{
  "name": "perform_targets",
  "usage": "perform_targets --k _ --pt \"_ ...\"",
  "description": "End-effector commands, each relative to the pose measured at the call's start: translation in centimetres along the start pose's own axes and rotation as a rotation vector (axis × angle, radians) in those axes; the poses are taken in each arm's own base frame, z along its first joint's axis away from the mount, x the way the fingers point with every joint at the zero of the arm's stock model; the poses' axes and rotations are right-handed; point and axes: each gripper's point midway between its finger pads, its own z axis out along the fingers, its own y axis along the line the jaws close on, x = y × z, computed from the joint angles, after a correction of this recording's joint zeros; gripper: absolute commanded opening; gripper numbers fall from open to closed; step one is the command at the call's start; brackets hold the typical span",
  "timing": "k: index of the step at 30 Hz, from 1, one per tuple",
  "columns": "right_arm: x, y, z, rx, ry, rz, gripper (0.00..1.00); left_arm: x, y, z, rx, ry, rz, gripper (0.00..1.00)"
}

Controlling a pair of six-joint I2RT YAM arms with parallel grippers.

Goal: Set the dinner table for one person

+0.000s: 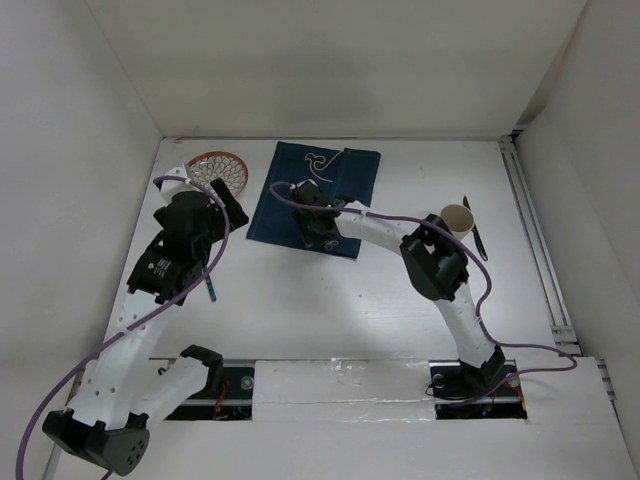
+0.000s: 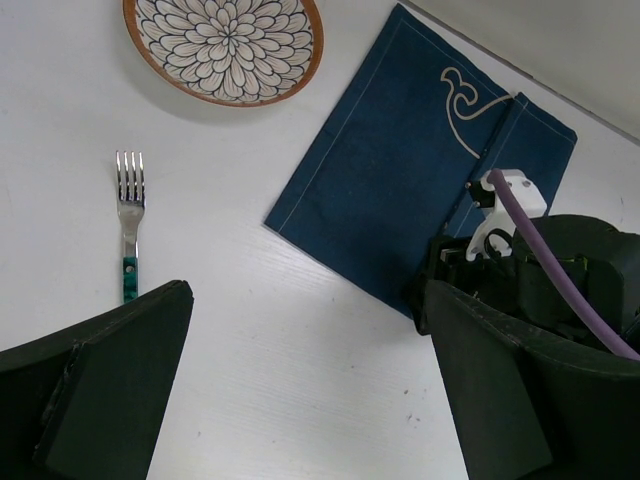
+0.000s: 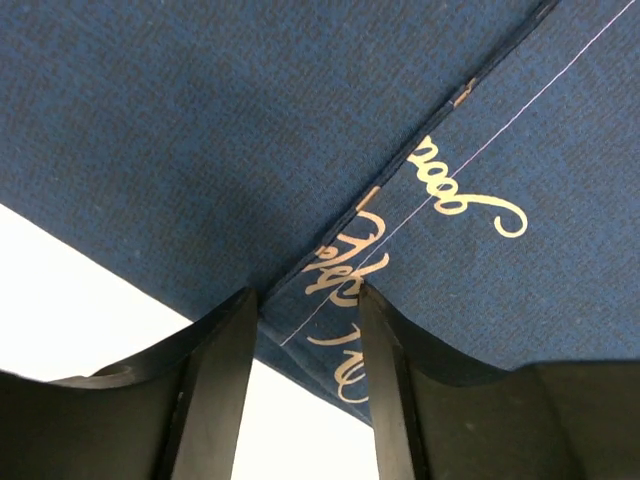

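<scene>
The dinner table (image 1: 400,300) is the wide white surface. A dark blue cloth mat (image 1: 300,180) with pale script lies at its far middle, one side folded over. My right gripper (image 1: 318,215) is down on the mat's near edge. In the right wrist view its jaws (image 3: 305,340) stand half closed astride the folded flap's edge on the mat (image 3: 250,120), and the cloth between them lies flat. My left gripper (image 2: 310,400) hangs wide open over bare table, with a fork (image 2: 129,215) to its left and a flower-patterned plate (image 2: 225,45) beyond.
A beige cup (image 1: 458,220) and a dark knife (image 1: 475,230) sit at the right, beside the right arm's elbow. The plate (image 1: 218,172) lies at the far left, close to the mat. White walls close in the table on three sides.
</scene>
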Motion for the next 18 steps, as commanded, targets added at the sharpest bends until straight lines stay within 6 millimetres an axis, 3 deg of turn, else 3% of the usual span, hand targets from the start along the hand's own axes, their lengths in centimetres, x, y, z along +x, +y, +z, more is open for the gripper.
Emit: perform_targets --k 1,6,12,18 --pt "-0.6 0.7 0.0 0.002 -0.016 0.002 0.50 -0.7 0.0 -0.4 0.002 -0.029 -0.019 1.00" --pt "-0.7 0.4 0.0 0.021 -0.022 0.012 0.25 -0.7 0.0 -0.4 0.002 -0.029 -0.019 1.00" --pt "-2.4 0.5 -2.1 0.021 -0.075 0.018 0.00 -0.7 0.0 -0.4 0.002 -0.029 -0.019 1.00" --pt "-3.2 -1.2 -5.3 0.042 -0.126 0.049 0.00 -0.7 0.0 -0.4 0.002 -0.029 -0.019 1.00"
